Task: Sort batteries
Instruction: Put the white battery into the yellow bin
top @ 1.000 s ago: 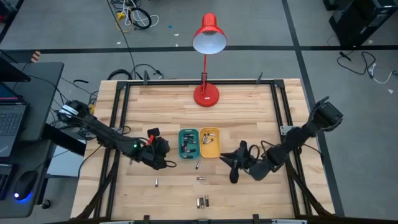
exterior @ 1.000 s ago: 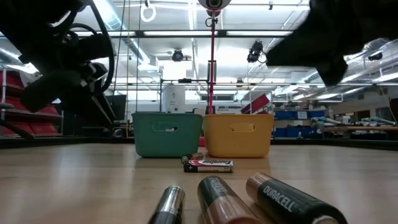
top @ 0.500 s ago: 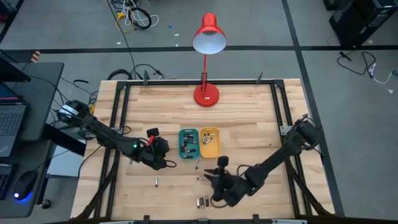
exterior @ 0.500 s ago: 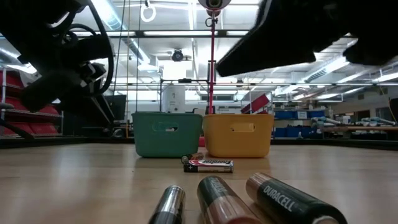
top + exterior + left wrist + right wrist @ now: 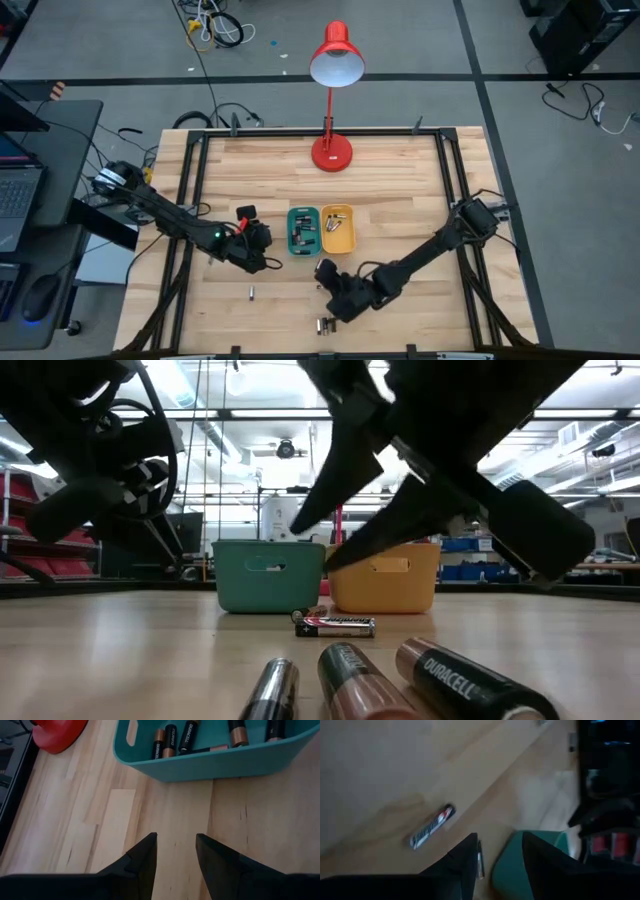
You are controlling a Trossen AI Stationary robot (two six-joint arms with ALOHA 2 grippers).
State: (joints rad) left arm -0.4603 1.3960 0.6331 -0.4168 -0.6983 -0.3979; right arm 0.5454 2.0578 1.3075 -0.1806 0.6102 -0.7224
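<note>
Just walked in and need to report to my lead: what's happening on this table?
A two-armed robot is sorting batteries into a teal tray and a yellow tray at the table's centre. The right gripper, fingers apart and holding nothing, is above the loose batteries in front of the trays, near a black and silver battery. The left gripper waits, open and empty, beside the teal tray, which holds several batteries. More lie at the front edge.

Table point(image 5: 400, 190): light wood planks, matt, visible grain, framed by black metal rails. Teal tray point(image 5: 210, 762) and yellow tray point(image 5: 384, 575): smooth matt plastic. Batteries point(image 5: 460, 682): glossy black-and-copper wrap; lamp point(image 5: 333, 60): glossy red shade and base.
</note>
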